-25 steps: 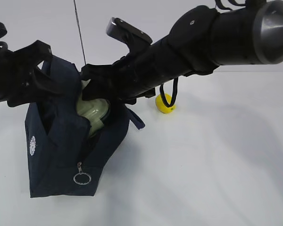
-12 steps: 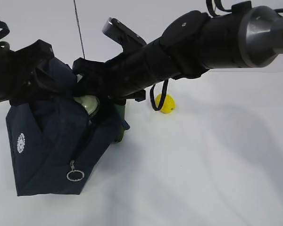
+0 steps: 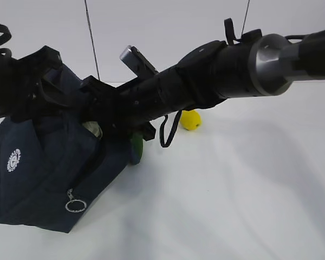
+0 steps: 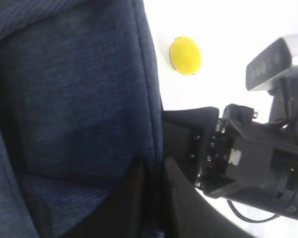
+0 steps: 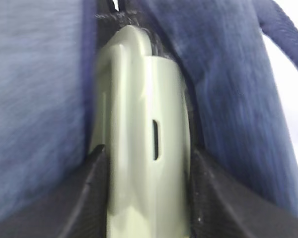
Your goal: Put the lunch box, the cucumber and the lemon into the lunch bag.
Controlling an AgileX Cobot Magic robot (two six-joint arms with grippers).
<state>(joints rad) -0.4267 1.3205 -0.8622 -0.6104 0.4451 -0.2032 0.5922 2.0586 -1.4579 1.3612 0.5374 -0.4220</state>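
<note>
The navy lunch bag [image 3: 38, 179] leans left on the white table, its mouth held up. My left gripper [image 4: 156, 198] is shut on the fabric edge of that mouth. The right gripper [image 5: 146, 203] is shut on the sage-green lunch box [image 5: 146, 148], standing on edge between the bag's walls. From outside only a pale sliver of the lunch box [image 3: 93, 129] shows. A bit of the dark green cucumber [image 3: 136, 145] peeks out behind the bag's right corner. The yellow lemon [image 3: 190, 119] lies on the table to the right, and the lemon [image 4: 185, 55] also shows beyond the bag edge.
The right arm [image 3: 222, 73] stretches across the scene from the upper right into the bag. A metal ring pull [image 3: 76, 206] hangs from the bag's zipper at the front. A round white logo [image 3: 13, 160] marks the bag's left face. White table [image 3: 249, 195] spreads to the right.
The right arm has pushed leftward and deeper into the bag with the lunch box, which is now mostly hidden. The bag has shifted left. The cucumber has come into view behind it.
</note>
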